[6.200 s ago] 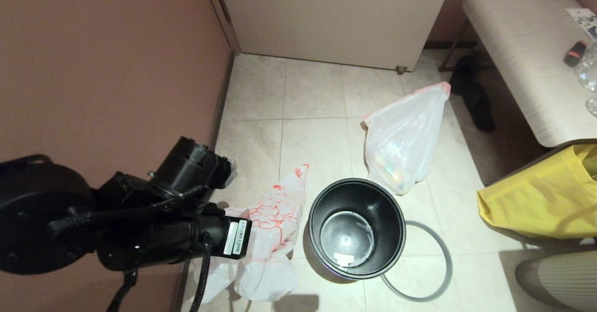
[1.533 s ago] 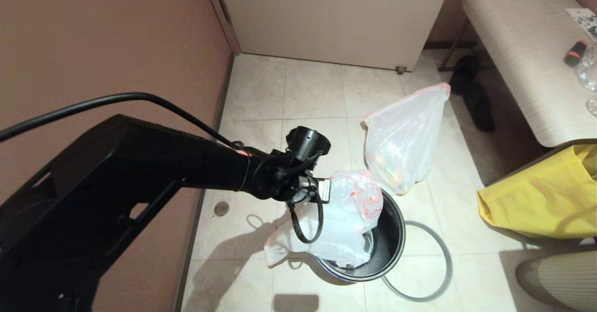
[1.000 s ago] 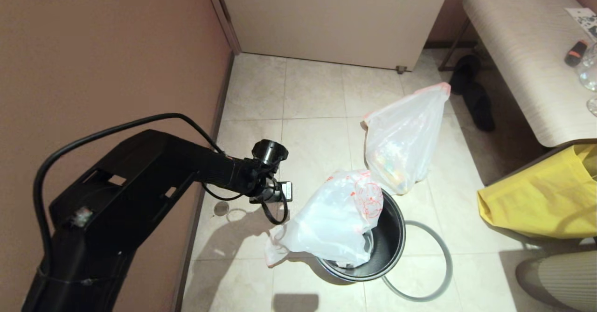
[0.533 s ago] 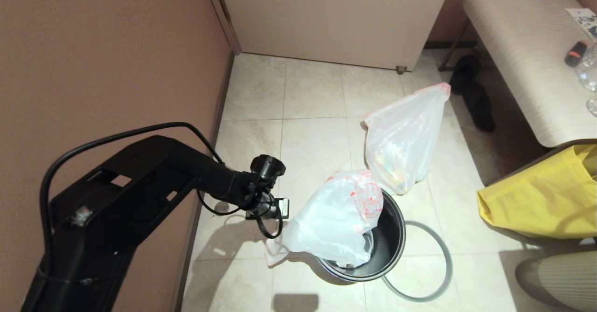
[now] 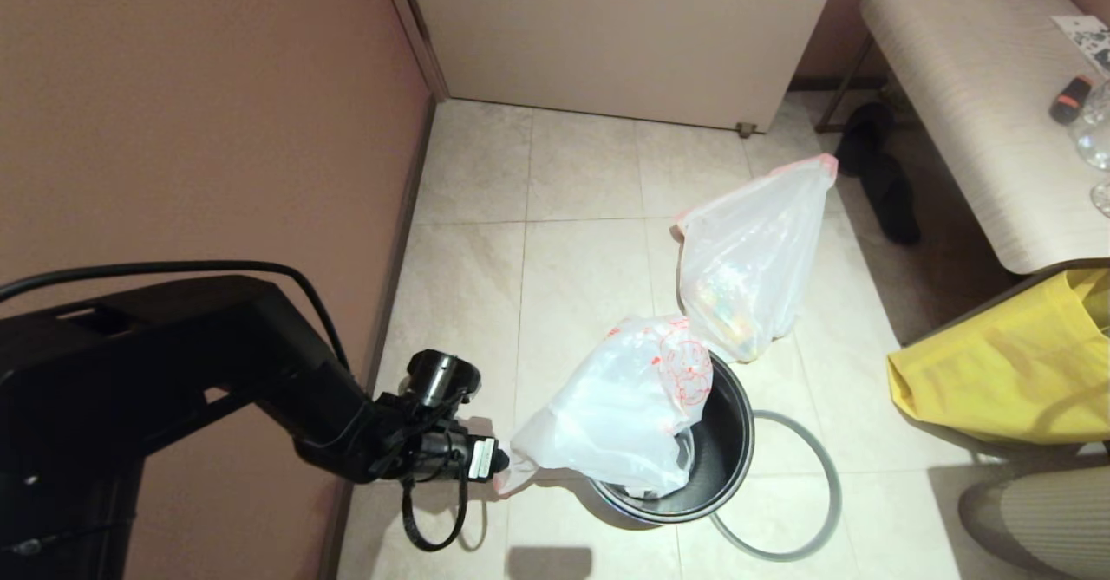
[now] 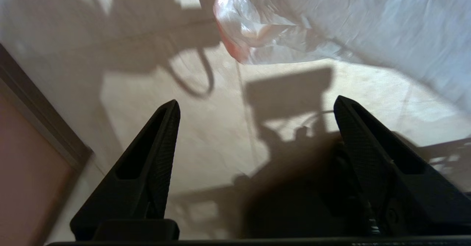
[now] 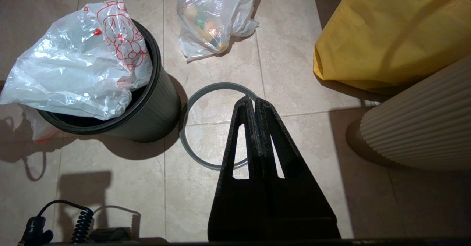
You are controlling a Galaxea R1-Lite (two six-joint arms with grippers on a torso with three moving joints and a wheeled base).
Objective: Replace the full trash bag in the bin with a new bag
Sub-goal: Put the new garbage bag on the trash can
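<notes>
from the head we look steeply down on the bin [image 5: 720,441]. our left wrist camera sits close to the floor beside the new bag [image 6: 331,25]. our right wrist camera looks down from higher, sharing bin, bag and hoop [image 7: 191,143].

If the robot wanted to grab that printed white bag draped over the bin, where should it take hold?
Probably the loose red-edged corner of the new bag hanging outside the bin, approached from the bin's left, where the open left gripper faces that corner without touching it.
</notes>
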